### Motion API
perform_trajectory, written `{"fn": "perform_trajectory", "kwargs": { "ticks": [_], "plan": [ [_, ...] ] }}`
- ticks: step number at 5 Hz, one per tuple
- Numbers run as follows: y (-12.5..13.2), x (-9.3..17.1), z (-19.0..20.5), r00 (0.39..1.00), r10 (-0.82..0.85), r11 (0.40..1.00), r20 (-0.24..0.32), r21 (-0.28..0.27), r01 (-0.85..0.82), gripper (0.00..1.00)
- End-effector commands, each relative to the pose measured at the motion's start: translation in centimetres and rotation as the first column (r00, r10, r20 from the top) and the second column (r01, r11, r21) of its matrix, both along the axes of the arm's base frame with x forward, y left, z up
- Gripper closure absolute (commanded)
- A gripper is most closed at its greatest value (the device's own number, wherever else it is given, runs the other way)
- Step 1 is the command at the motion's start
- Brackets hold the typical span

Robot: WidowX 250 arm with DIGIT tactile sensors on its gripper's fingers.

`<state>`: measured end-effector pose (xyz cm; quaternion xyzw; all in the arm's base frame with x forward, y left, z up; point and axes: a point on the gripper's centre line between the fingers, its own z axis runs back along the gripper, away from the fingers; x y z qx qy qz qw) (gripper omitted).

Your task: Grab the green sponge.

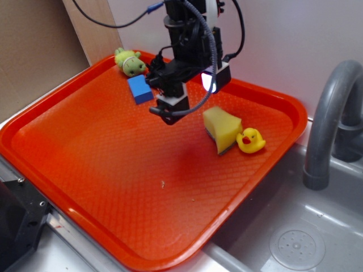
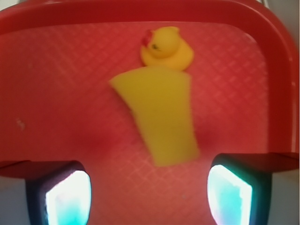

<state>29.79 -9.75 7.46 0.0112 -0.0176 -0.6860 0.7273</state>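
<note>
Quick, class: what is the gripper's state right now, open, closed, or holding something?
Gripper: open, holding nothing; the green sponge lies ahead between its fingers, untouched.

A yellow wedge-shaped foam sponge [image 2: 161, 115] lies on the red waffle-textured plastic tray [image 2: 56, 93], its narrow end toward the camera. A yellow rubber duck [image 2: 165, 47] touches its far, wide end. The gripper's two glowing pads [image 2: 68, 197] stand spread apart at the bottom corners, clear of the sponge.

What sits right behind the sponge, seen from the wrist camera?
A rubber duck sits just beyond the green sponge, on the orange tray. The sponge's far edge covers the duck's base, so contact cannot be confirmed.
</note>
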Motion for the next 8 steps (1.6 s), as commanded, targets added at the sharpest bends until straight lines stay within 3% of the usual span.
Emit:
{"fn": "perform_trajectory", "kwargs": {
  "ticks": [1,3,4,5,6,7,8],
  "plan": [
    [-2.8,0.0,-1.6,1.000,0.006,1.000,0.025,0.028,-0.007,0.00],
    [-5.1,-1.1,-2.5,0.999,-0.032,0.999,0.019,0.008,0.031,0.00],
    [-4.9,-0.9,-2.8,1.000,0.023,1.000,0.018,0.001,-0.023,1.00],
    [-4.6,-1.2,-3.1,0.997,0.051,0.998,0.050,0.034,-0.053,1.00],
    [-2.9,-1.3,-2.1,0.970,0.232,0.956,0.072,0.169,-0.242,1.00],
    [0.2,-2.9,2.7,0.881,0.464,0.863,0.091,0.178,-0.473,1.00],
    [3.1,-5.0,7.8,0.741,0.666,0.717,0.084,0.204,-0.667,1.00]
  ]
}}
